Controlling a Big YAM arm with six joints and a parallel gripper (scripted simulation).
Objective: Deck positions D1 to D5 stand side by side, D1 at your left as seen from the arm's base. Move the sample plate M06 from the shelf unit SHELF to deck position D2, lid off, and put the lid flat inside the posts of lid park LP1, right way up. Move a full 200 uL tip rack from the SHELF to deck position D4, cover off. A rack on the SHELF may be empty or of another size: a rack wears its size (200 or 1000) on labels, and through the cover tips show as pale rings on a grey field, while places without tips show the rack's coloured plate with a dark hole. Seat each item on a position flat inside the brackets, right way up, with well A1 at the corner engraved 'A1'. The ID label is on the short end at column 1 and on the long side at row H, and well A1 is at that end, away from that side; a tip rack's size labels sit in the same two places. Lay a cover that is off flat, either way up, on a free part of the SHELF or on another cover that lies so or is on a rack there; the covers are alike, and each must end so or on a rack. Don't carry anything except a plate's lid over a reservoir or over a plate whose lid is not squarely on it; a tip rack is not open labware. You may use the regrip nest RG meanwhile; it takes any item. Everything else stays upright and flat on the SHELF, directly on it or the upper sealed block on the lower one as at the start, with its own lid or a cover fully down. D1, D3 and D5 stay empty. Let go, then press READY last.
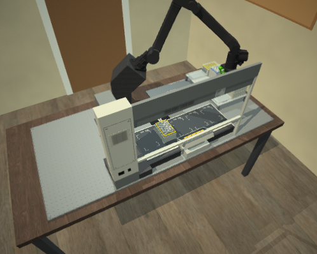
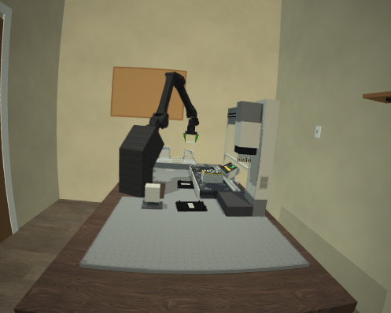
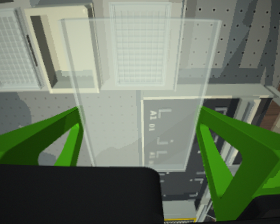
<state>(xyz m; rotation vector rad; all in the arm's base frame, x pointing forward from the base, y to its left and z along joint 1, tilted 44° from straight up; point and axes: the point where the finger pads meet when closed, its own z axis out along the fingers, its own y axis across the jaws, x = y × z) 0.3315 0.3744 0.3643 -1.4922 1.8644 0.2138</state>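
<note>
My gripper (image 3: 139, 112) (image 2: 190, 138) (image 1: 221, 69) is shut on a clear cover (image 3: 141, 100) and holds it level, high above the shelf end of the bench. Through the cover, the wrist view shows a pale plate with a fine grid on the shelf. Beside it are a cream-rimmed rack (image 3: 66, 50) and another gridded item (image 3: 11, 50). A deck corner engraved A1 (image 3: 153, 117) lies under the cover's near half. A yellow-rimmed tip rack (image 1: 165, 129) (image 2: 208, 171) sits uncovered on the dark deck and shows pale rings.
The liquid handler's cream tower (image 1: 117, 140) and grey gantry beam (image 1: 193, 92) stand in front of the deck. A white block (image 2: 153, 193) and two black fixtures (image 2: 191, 205) (image 2: 185, 183) sit on the grey mat. The arm's black base (image 1: 127, 76) stands behind the deck.
</note>
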